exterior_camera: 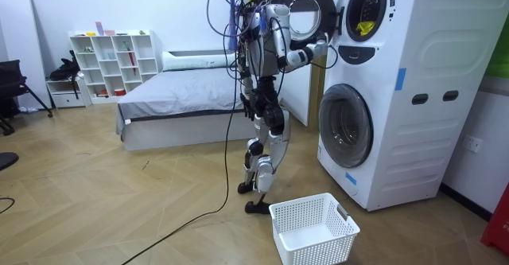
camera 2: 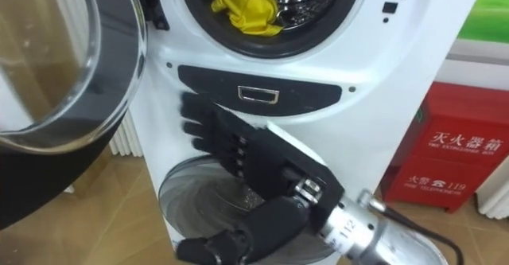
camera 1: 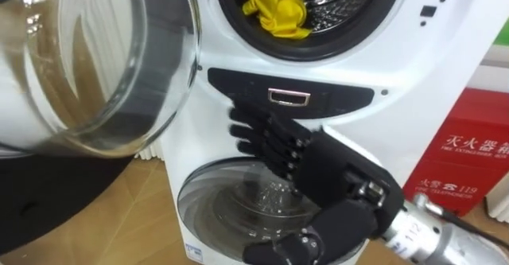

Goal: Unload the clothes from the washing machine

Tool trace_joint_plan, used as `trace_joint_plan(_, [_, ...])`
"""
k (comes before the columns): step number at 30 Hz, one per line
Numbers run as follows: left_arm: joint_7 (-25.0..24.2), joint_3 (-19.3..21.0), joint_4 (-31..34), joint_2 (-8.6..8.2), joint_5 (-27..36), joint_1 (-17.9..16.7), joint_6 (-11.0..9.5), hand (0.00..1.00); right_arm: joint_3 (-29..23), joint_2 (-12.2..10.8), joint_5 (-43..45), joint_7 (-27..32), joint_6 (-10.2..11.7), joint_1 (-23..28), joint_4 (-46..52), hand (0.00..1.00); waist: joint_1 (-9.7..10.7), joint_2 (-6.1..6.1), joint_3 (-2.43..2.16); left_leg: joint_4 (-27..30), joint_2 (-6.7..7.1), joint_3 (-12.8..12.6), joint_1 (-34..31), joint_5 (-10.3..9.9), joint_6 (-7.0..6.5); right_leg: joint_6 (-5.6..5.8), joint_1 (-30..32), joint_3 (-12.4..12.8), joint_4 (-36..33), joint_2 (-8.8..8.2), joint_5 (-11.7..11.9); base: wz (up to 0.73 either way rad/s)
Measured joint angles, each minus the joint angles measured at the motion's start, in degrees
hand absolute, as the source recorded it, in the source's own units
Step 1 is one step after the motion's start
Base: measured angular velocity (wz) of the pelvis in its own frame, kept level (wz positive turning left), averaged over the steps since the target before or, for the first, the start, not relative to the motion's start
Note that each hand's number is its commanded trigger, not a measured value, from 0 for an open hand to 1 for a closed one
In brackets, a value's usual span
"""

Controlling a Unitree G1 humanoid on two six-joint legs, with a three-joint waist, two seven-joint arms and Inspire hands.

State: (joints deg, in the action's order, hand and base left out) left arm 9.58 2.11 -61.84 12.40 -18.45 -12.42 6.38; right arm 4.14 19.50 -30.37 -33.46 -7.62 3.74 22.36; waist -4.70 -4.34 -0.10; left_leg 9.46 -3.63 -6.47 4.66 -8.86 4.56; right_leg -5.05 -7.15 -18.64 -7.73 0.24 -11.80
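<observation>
A yellow cloth [camera 1: 277, 9] lies bunched at the front of the upper washing machine's drum [camera 1: 342, 2], whose round door [camera 1: 87, 66] is swung open to my left. My right hand [camera 1: 278, 146] is black and held up in front of the dark panel [camera 1: 290, 98] just below the drum opening. Its fingers are straight and spread, and it holds nothing. It is below the cloth and apart from it. In the room view I stand upright facing the stacked machines, right arm [exterior_camera: 306, 56] stretched toward the upper one and the yellow cloth [exterior_camera: 363, 29].
The lower machine's round door [camera 1: 238, 201] is closed beneath my hand. A white laundry basket [exterior_camera: 312, 229] stands on the floor by my feet. A red box [camera 1: 477, 153] sits to the right of the machines. A bed [exterior_camera: 183, 98] and a white shelf [exterior_camera: 111, 62] are behind me.
</observation>
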Motion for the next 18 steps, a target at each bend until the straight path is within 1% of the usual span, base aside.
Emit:
trace_joint_plan(3, [0.0,0.0,0.0,-0.2,-1.4,-0.1,-0.1,0.0,-1.9,-1.2,2.0,1.8,0.0,0.0,0.0,0.0,0.3,-0.01,0.02,0.0,0.02,0.0,-0.1,0.0,0.0,0.04,0.1,0.0,0.0,-0.02,0.0,-0.01])
trace_joint_plan(7, [0.5,0.0,0.0,-0.6,-1.5,-0.1,-0.1,0.0,-3.0,-1.3,3.8,3.2,0.0,0.0,0.0,0.0,1.1,-0.02,0.01,0.0,0.13,0.0,-0.1,0.0,-0.01,0.17,0.2,-0.1,0.1,-0.12,-0.1,0.0])
trace_joint_plan(8, [0.9,0.0,0.0,-0.77,-1.5,-0.1,-0.1,0.0,-3.4,-1.3,4.5,3.7,0.0,0.0,0.0,0.0,1.4,-0.16,-0.06,0.0,0.16,0.0,-0.1,0.0,-0.03,0.18,0.3,0.0,0.1,-0.16,-0.1,0.0])
trace_joint_plan(10, [1.0,0.1,0.0,-0.94,-1.5,0.4,0.1,0.0,-3.8,-1.4,6.3,4.8,0.0,0.0,0.0,0.0,1.5,-0.1,-0.01,0.0,0.15,0.0,0.0,-0.2,-0.27,0.18,0.2,-0.1,0.0,-0.17,-0.1,0.0])
trace_joint_plan(13, [1.0,0.2,-0.1,-1.11,-1.8,0.6,0.0,0.0,-5.2,-2.3,10.1,6.5,0.0,0.0,0.1,0.0,2.1,-0.11,0.05,0.0,0.14,0.0,-0.1,-0.3,-0.51,0.2,0.2,-0.1,-0.1,-0.2,-0.1,0.03])
trace_joint_plan(16, [1.0,0.2,-0.9,-1.27,-1.8,1.4,-0.5,0.0,-6.7,-3.4,10.7,10.1,0.4,-0.5,0.1,0.0,2.6,0.15,0.24,0.1,0.12,0.0,-0.1,-0.6,-0.9,0.24,0.4,-0.2,-0.2,-0.19,-0.1,0.0])
trace_joint_plan(18, [1.0,0.2,-1.1,-1.76,-1.9,1.9,-0.5,0.0,-7.7,-3.6,10.7,13.0,0.9,-0.9,0.2,0.0,2.7,0.33,0.35,0.1,0.1,-0.1,0.0,-0.8,-0.9,0.33,0.4,0.0,-0.4,-0.19,-0.1,-0.03])
